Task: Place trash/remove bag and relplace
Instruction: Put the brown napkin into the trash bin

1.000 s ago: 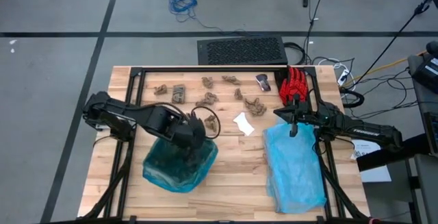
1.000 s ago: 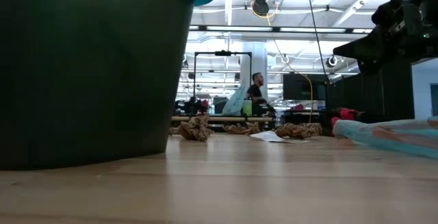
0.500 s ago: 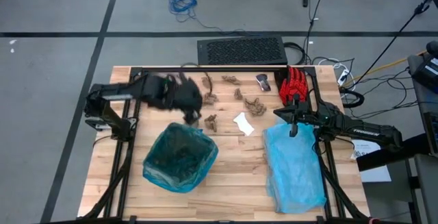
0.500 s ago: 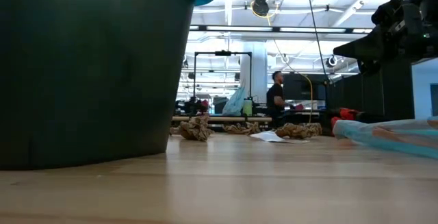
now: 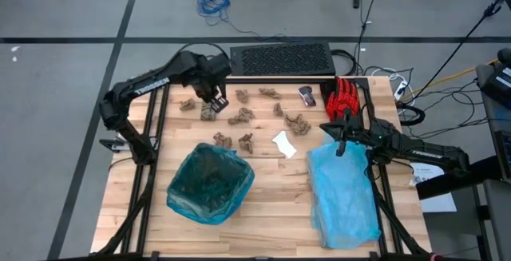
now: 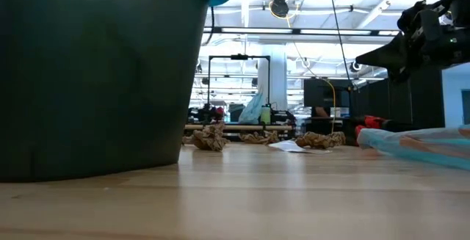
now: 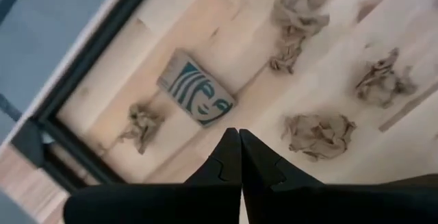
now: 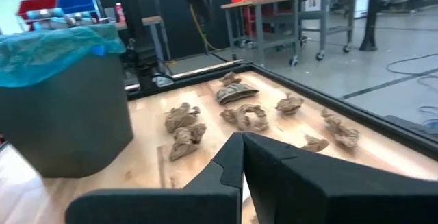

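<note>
Trash (image 5: 244,116): brown paper scraps lying scattered across far half of table (image 5: 271,213), none held.
Bag (image 5: 209,183): teal, lining bin at table's near left, sitting open.
Left gripper (image 5: 218,101): clenched, empty; having swung from over bag a second ago, now hovering above flattened printed scrap (image 7: 196,98) at far left. Judged: a pick beginning.
Right gripper (image 5: 342,148): clenched, staying parked at pale blue bag (image 5: 343,197).
</note>
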`<state>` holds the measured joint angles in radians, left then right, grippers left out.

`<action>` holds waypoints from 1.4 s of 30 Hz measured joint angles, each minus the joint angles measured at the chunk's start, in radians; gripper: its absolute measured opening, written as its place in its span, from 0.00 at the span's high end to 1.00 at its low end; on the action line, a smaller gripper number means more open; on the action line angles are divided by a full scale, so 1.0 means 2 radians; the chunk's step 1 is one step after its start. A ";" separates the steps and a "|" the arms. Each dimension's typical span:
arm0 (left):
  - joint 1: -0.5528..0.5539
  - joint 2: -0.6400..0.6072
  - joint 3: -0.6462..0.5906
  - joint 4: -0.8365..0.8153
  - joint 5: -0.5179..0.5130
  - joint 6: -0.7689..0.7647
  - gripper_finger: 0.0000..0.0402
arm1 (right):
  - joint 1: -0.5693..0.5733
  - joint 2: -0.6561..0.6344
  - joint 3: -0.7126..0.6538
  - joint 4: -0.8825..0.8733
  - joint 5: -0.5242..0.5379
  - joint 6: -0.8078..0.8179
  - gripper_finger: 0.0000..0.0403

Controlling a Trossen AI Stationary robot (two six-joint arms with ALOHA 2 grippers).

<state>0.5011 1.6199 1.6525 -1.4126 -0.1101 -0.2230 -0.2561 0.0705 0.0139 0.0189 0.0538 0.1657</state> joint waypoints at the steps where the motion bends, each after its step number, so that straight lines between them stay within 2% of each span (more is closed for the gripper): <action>1: 0.003 0.000 -0.018 0.012 0.001 0.001 1.00 | 0.000 0.000 0.000 0.000 0.004 -0.003 1.00; 5: 0.017 0.000 -0.092 0.043 0.014 0.000 0.95 | 0.000 0.000 0.000 0.002 0.013 -0.006 1.00; 12: 0.037 0.000 -0.195 0.093 0.013 -0.020 0.78 | 0.000 0.000 0.000 0.003 0.014 -0.007 1.00; 16: 0.047 0.000 -0.227 0.138 -0.028 -0.025 0.69 | 0.000 0.000 0.000 0.003 0.013 -0.007 1.00; 20: 0.067 -0.001 -0.256 0.177 -0.038 -0.017 0.64 | 0.000 0.000 0.000 0.003 0.013 -0.007 1.00; 28: 0.109 -0.001 -0.299 0.223 -0.083 -0.012 0.62 | 0.000 0.000 0.000 0.003 0.012 -0.007 1.00; 33: 0.127 -0.001 -0.327 0.275 -0.073 0.002 0.62 | 0.000 0.000 0.000 0.003 0.012 0.000 1.00; 38: 0.140 -0.001 -0.361 0.290 -0.052 0.000 0.62 | 0.000 0.000 0.000 0.003 0.012 -0.004 1.00; 42: 0.142 0.000 -0.382 0.287 -0.051 0.000 0.68 | 0.000 0.000 0.000 0.003 0.012 -0.001 1.00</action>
<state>0.7860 1.6192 0.8895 -0.8377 -0.2115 -0.2226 -0.2558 0.0704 0.0139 0.0250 0.0769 0.1631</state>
